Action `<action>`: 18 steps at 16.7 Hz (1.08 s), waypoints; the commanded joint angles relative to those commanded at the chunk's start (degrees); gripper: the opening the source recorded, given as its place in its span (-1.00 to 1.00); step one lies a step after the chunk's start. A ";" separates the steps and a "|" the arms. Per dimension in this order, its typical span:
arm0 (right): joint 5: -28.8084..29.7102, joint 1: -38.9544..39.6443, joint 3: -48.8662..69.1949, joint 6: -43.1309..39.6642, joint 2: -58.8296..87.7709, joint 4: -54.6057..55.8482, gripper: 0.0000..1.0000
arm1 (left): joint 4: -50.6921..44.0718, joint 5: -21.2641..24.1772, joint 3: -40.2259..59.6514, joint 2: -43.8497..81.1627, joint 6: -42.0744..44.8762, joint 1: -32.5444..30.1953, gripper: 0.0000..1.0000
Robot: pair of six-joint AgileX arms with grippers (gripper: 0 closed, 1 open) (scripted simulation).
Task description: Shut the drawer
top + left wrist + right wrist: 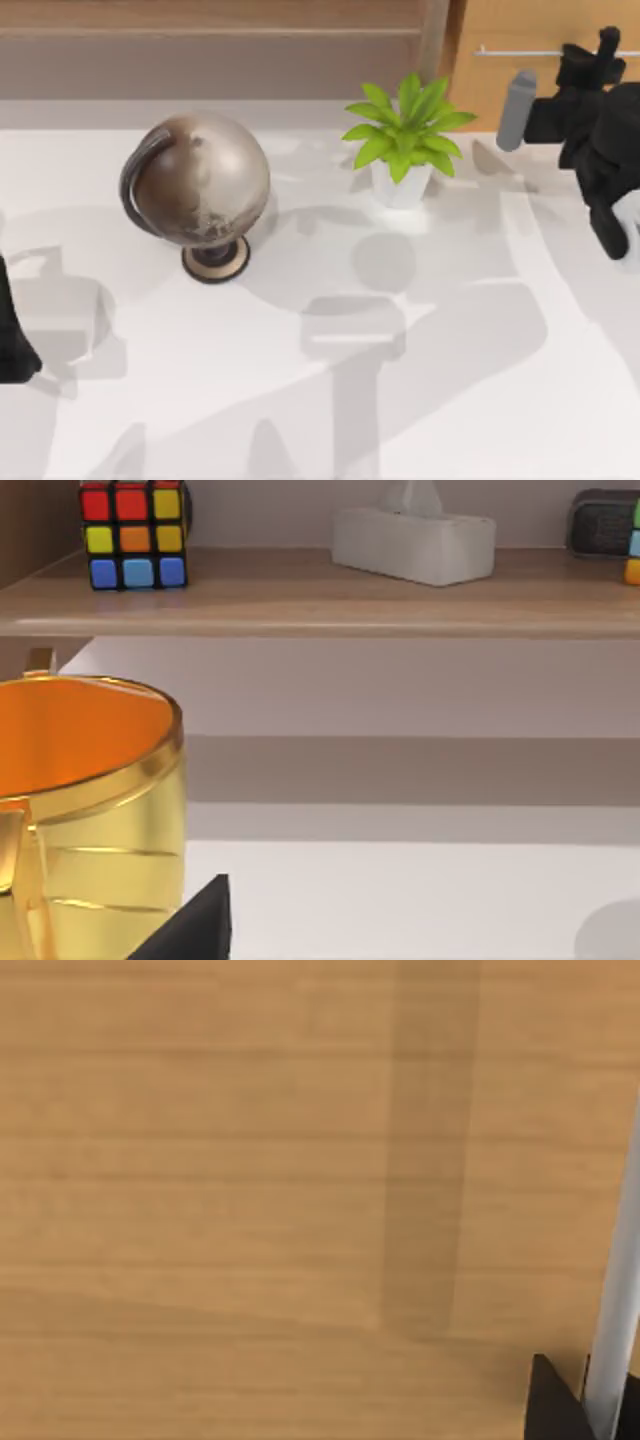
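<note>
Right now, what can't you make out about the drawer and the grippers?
- Drawer: the top view's edge cuts it off, so how far it stands open is unclear.
- Right gripper: at the handle; finger state is hidden by the arm's own body.
- Left gripper: cut by the top view's left edge.
- Gold cup: partly cut off in the left wrist view.

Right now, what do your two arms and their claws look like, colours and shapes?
Both arms are matte black and blocky. The right arm at the table's right back corner has chunky angular black links, a grey cylindrical piece sticking out sideways, and a pale white patch low on its body. Its claw is black too, beside the drawer. The left arm is a plain black shape at the left edge.
</note>
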 joint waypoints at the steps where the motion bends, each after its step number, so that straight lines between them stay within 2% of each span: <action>1: 0.00 0.00 0.00 0.00 0.00 0.00 -0.85 | 0.00 0.00 0.00 0.00 0.00 0.00 1.00; 13: 0.00 0.00 0.00 0.00 0.00 0.00 0.96 | 0.00 0.00 0.00 0.00 0.00 0.00 1.00; 18: 0.00 0.00 0.00 0.00 0.00 0.00 1.00 | 0.00 0.00 0.00 0.00 0.00 0.00 1.00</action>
